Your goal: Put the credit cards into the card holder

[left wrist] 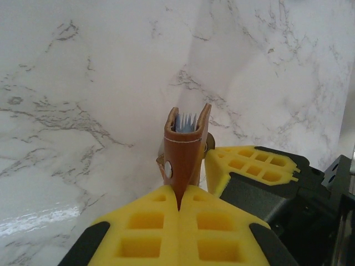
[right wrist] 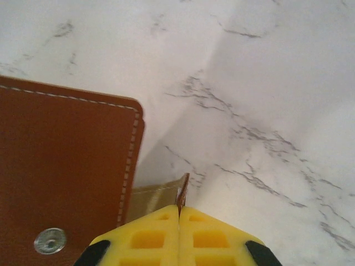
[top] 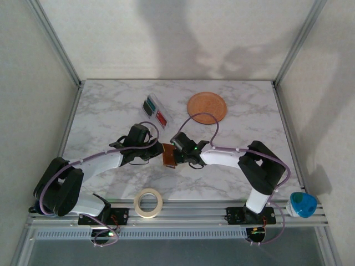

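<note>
The brown leather card holder point(top: 168, 155) is held between both arms over the middle of the table. My left gripper point(left wrist: 178, 194) is shut on its folded end, and the wallet point(left wrist: 184, 151) stands up from the yellow pads. Pale, clear plastic sleeves point(left wrist: 187, 122) show edge-on inside its open mouth. My right gripper point(right wrist: 178, 210) is shut on the thin edge of a tan inner flap point(right wrist: 158, 195), beside the wallet's outer brown panel point(right wrist: 66, 166) with a metal snap point(right wrist: 50, 241). In the top view the left gripper point(top: 157, 151) and right gripper point(top: 178, 153) meet at the wallet.
A clear plastic sleeve point(top: 154, 111) holding teal and red cards lies behind the left arm. A round orange plate point(top: 207, 107) sits at the back. A roll of tape point(top: 148, 202) rests on the front rail, and a blue and white object point(top: 303, 204) lies at the right front corner.
</note>
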Controlling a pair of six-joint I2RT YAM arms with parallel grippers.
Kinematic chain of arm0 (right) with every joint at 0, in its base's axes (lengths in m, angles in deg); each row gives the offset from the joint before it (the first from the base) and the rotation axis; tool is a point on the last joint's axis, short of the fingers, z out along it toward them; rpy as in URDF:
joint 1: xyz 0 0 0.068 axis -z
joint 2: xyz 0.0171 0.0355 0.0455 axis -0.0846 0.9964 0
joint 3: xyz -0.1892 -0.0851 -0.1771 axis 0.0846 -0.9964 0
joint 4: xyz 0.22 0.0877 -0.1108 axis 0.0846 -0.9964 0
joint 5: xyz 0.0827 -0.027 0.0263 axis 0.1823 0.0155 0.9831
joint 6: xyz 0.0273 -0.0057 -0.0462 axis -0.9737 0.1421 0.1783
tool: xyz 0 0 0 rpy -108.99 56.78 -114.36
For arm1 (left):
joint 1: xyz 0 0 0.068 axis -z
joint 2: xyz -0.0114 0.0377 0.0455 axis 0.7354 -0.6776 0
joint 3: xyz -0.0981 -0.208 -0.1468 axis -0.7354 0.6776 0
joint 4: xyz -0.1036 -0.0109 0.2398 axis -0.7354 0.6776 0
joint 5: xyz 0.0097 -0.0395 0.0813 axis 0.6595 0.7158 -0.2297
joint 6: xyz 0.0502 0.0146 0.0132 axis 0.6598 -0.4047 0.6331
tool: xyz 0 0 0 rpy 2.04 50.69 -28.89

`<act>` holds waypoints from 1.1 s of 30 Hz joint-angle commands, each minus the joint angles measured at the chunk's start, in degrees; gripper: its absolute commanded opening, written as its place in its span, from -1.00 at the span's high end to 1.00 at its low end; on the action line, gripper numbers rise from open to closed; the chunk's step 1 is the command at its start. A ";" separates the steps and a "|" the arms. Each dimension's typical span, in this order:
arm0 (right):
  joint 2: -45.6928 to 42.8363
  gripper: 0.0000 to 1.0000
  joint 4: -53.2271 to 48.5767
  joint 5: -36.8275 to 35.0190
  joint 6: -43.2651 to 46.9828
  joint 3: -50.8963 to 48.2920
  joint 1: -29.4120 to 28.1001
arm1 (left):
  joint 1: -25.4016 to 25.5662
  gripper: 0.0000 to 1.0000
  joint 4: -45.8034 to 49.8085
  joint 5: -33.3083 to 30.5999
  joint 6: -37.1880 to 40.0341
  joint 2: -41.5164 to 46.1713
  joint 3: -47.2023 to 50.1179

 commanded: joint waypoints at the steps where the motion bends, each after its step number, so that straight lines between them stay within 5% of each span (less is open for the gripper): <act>1: -0.70 1.00 -2.06 -2.04 -2.64 -0.29 0.57 | -0.18 1.00 -0.06 -0.29 0.80 0.55 0.37; 5: -3.44 1.00 -3.56 -0.65 -3.62 -1.39 1.89 | -0.27 1.00 0.28 -1.72 2.08 -0.59 0.31; 33: -25.59 1.00 0.70 16.38 4.05 -6.24 3.68 | -0.18 -0.12 -4.70 4.30 5.75 -1.30 0.30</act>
